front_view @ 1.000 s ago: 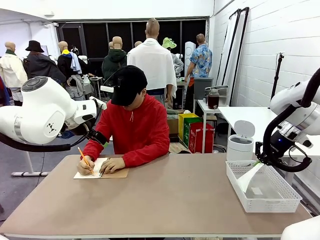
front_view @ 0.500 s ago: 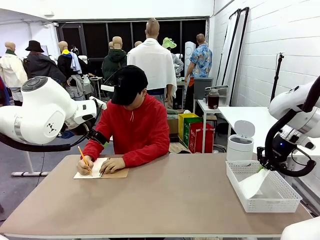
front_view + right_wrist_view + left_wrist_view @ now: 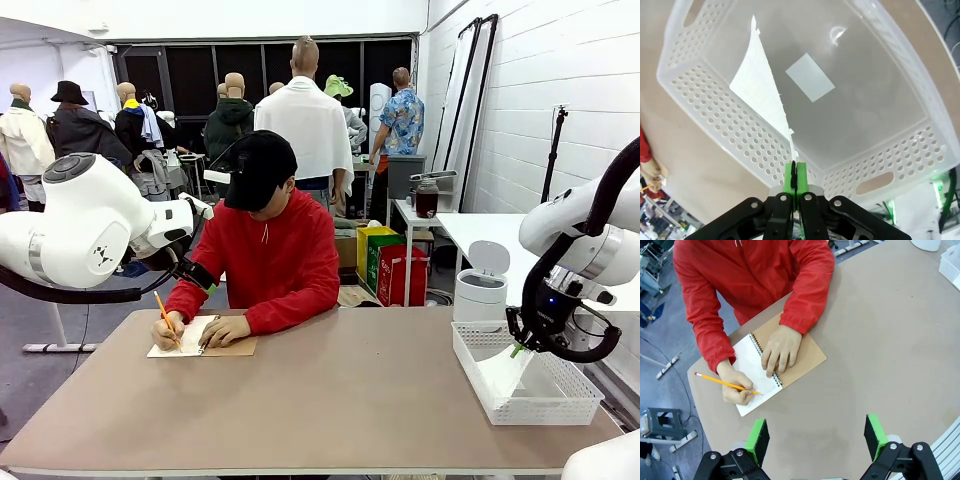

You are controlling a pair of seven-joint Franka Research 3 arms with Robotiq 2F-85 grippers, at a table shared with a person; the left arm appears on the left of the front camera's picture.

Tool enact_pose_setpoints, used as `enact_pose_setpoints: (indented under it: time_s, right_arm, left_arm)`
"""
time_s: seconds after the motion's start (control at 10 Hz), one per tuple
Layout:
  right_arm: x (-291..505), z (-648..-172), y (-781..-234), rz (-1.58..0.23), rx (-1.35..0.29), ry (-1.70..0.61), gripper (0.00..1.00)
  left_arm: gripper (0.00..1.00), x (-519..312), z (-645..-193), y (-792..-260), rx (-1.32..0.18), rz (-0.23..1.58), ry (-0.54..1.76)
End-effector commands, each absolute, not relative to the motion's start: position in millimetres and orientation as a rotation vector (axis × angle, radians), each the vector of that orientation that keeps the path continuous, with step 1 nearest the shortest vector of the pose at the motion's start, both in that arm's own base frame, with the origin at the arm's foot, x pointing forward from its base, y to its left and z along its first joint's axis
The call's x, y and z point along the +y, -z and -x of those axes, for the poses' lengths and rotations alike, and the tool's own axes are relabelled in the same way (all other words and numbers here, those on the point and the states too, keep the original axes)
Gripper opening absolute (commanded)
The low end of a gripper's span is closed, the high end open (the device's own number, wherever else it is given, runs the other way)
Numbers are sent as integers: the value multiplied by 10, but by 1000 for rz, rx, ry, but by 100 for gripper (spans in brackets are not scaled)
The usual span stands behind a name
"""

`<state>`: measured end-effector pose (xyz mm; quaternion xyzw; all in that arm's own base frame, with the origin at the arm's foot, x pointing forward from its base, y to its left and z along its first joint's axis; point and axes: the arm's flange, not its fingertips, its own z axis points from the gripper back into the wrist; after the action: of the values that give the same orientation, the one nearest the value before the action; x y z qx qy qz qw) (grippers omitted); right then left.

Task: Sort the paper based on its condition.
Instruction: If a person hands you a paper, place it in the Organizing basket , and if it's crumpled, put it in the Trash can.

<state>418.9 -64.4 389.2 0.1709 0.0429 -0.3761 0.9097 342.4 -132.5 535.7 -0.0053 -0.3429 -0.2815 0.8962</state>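
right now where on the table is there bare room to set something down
The middle of the table is bare, from the notebook across to the basket, plus the near edge. Crowded: the far left, where the person's hands rest on the notebook, and the basket, where the right gripper holds paper.

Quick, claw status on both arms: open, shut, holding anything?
Left claw: open, holding nothing.
Right claw: shut on a white paper sheet that reaches down into the white mesh basket.
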Motion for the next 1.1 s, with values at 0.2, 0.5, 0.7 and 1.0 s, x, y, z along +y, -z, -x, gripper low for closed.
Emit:
enact_pose_setpoints:
  time_s: [0.2, 0.5, 0.7, 1.0]
  right_arm:
    - [-631, -4278, -3891, -214, 82, 808, 39]
    - [-642, -4261, -3931, -136, 102, 825, 99]
    - [-616, -4262, -3975, -117, 119, 828, 100]
    - [-590, -4266, -4062, -105, 115, 819, 100]
  left_arm:
    - [100, -1324, -3423, -5362, -716, 12, 586]
    - [100, -1324, -3423, -5362, -716, 12, 586]
    - [100, -1324, -3423, -5362, -716, 12, 586]
    - [100, -1324, -3423, -5362, -716, 12, 586]
